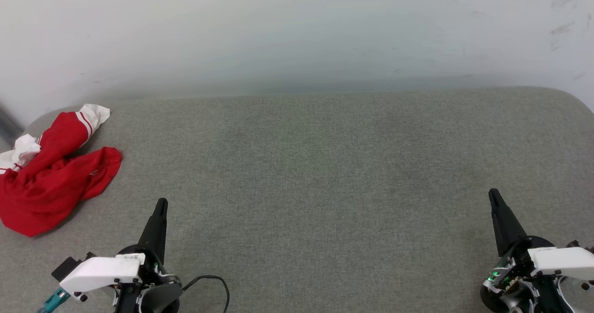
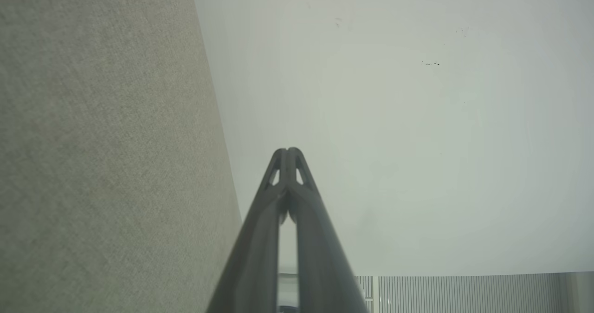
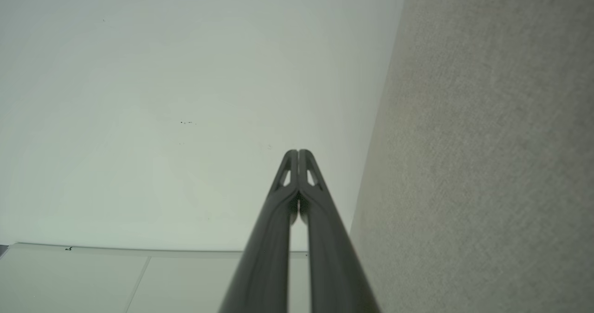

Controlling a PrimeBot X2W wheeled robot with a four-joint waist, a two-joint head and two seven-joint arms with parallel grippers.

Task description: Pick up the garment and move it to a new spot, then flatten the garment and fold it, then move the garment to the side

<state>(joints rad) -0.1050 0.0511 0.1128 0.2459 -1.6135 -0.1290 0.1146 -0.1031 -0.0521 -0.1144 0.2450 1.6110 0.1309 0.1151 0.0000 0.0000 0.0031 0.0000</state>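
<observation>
**Operator:** Where is the garment?

**Manual:** You find the garment (image 1: 51, 173) at the far left corner of the bench (image 1: 325, 164), against the left edge. It lies crumpled in a heap. The red body cloth is bunched toward the near side. One white sleeve with red-white stripe trim points toward the far edge, and a second patch of white sits at the left edge. Part of the heap runs past the border of the head view, so you cannot judge its full extent. A pale wall (image 1: 297, 34) rises directly behind the far edge.

**Operator:** What state are the jaws in?

**Manual:** You read both pairs as clenched.
- The left gripper (image 1: 161, 204) sits over the near edge, toward the near left corner, with its tip pointing at the far edge. In the left wrist view you see its two fingers (image 2: 260, 238) meet at the tips. The garment lies apart from it, farther back and toward the left edge.
- The right gripper (image 1: 493, 195) sits at the near right corner, tip to tip in the same manner, and well apart from the garment.

Neither tip touches the bench cloth. A dark cable (image 1: 218, 280) loops at the near edge beside the left wrist.
</observation>
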